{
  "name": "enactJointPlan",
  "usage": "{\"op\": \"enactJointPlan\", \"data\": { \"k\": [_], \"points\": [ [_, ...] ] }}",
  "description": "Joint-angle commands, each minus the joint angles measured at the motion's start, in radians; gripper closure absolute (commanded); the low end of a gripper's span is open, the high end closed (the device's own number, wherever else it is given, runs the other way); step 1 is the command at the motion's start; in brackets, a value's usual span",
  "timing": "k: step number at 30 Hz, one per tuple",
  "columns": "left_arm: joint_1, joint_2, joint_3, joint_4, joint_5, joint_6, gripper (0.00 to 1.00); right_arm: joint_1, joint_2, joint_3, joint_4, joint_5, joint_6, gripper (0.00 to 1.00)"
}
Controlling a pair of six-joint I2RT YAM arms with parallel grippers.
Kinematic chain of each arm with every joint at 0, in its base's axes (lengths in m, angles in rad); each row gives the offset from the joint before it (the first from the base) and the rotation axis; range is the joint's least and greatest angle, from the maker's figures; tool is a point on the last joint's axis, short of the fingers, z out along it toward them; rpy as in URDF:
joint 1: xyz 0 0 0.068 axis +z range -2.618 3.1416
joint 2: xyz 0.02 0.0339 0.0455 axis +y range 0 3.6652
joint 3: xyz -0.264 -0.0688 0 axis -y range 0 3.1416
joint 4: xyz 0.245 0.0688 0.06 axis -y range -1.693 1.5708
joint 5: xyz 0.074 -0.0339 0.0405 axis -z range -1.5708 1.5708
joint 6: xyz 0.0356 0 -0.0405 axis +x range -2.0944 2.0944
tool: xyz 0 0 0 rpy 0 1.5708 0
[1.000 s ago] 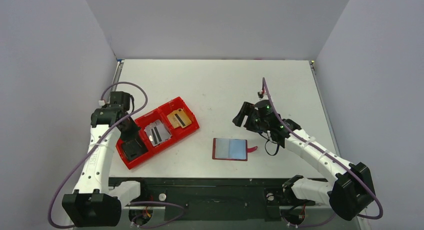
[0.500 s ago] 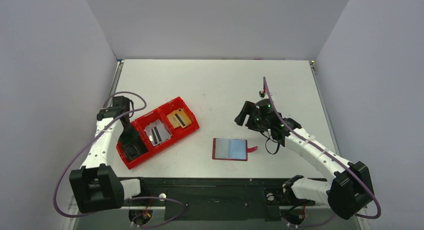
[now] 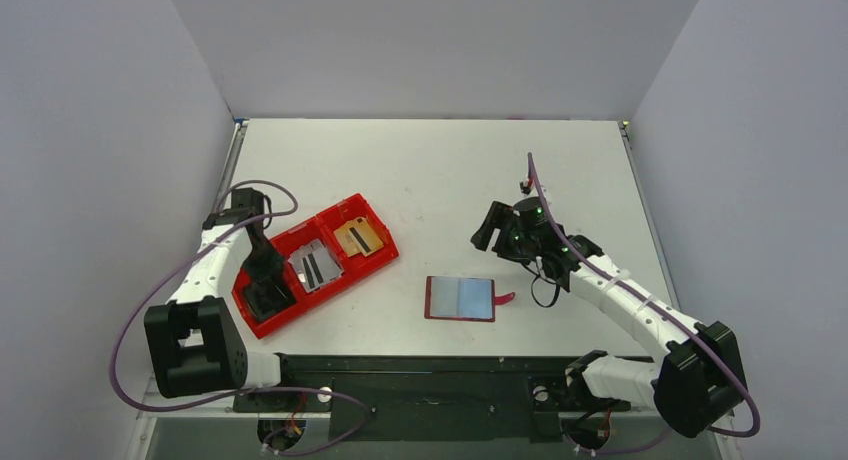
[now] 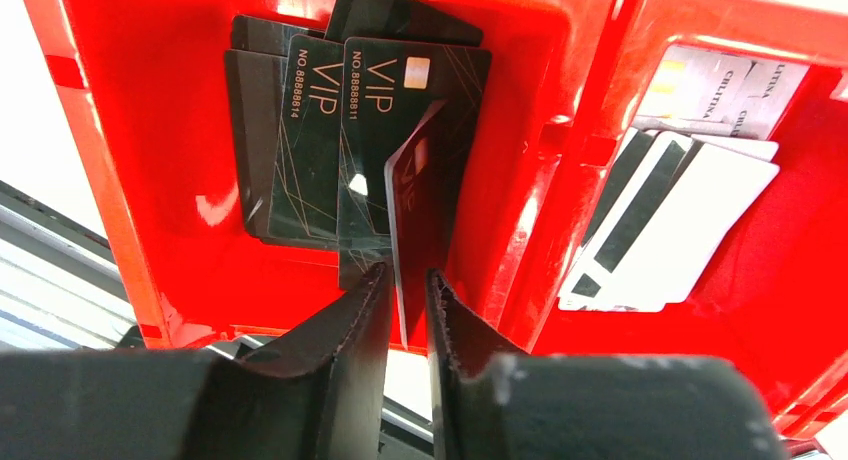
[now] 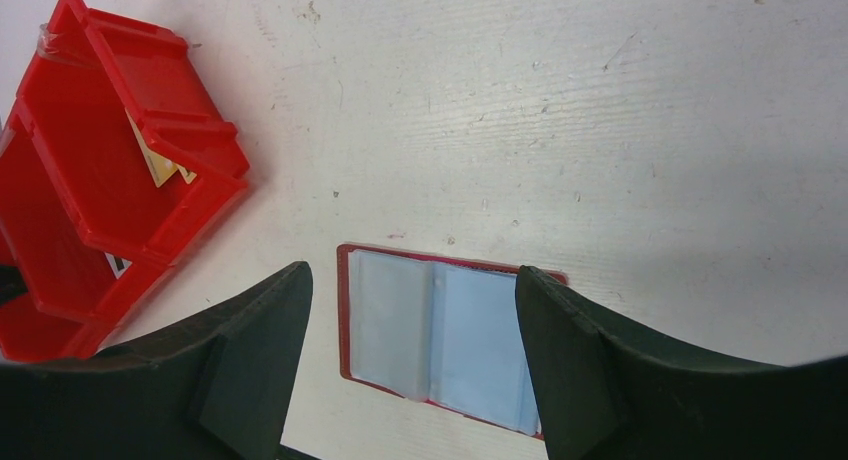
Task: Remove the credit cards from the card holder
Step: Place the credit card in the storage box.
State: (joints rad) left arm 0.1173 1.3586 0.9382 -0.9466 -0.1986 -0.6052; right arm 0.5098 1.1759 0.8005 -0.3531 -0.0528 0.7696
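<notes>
Left tool sits low in the tray's near-end bin. Its fingers are a slit apart with one black card on edge between them — I can't tell whether it is pinched. Black cards lie flat beneath. Silver cards are in the middle bin, gold cards in the far one. Holder lies open on the tabletop, right of the tray, apart from it. Right tool, further right of the tray, gapes wide — empty.
</notes>
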Motion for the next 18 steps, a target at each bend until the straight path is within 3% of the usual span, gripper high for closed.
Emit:
{"op": "enactJointPlan", "data": {
  "k": [1, 6, 18],
  "points": [
    [0.012, 0.006, 0.009, 0.042, -0.013, 0.0, 0.8, -0.008, 0.025, 0.027, 0.01, -0.001, -0.019, 0.3],
    [0.012, -0.027, 0.034, 0.018, -0.065, -0.019, 0.6, -0.008, 0.017, 0.022, 0.006, 0.005, -0.013, 0.3],
    [0.004, -0.107, 0.085, -0.014, -0.114, -0.024, 0.54, -0.008, 0.026, 0.01, -0.001, 0.007, 0.001, 0.3]
  ]
}}
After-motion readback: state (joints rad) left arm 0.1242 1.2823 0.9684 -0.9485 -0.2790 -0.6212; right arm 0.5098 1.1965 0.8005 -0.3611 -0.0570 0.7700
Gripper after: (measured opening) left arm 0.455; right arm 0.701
